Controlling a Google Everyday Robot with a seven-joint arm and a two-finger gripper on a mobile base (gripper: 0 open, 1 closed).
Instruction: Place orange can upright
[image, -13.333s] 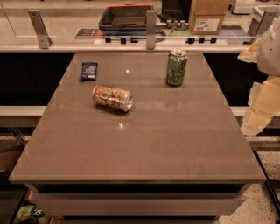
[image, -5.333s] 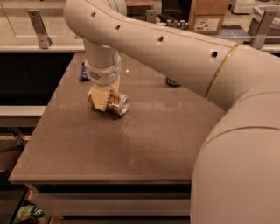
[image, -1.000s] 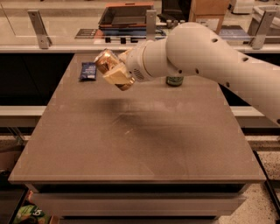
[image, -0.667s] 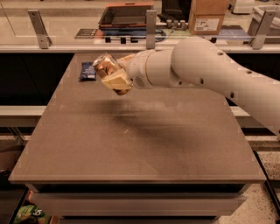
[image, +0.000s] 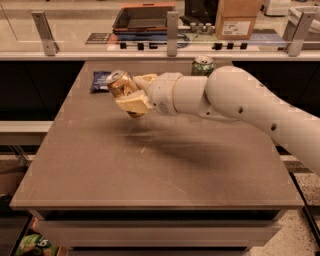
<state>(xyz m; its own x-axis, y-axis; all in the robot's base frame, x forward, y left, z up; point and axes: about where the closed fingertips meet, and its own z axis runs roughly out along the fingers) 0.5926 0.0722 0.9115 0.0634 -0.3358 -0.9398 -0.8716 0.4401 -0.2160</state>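
The orange can (image: 120, 86) is held in the air above the left back part of the table (image: 150, 165). It is tilted, with its silver top pointing up and to the left. My gripper (image: 133, 96) is shut on the orange can, with cream fingers (image: 132, 103) around its lower body. My white arm (image: 235, 100) reaches in from the right, across the table.
A green can (image: 202, 65) stands upright at the table's back, partly hidden behind my arm. A dark blue packet (image: 100, 81) lies at the back left. Behind the table runs a counter with a glass rail, a tray (image: 142, 17) and a cardboard box (image: 236, 19).
The can lay on its side on the table; my gripper took hold of it and lifted it. Over the last second, arm and can shifted slightly and the can has tipped closer to upright.
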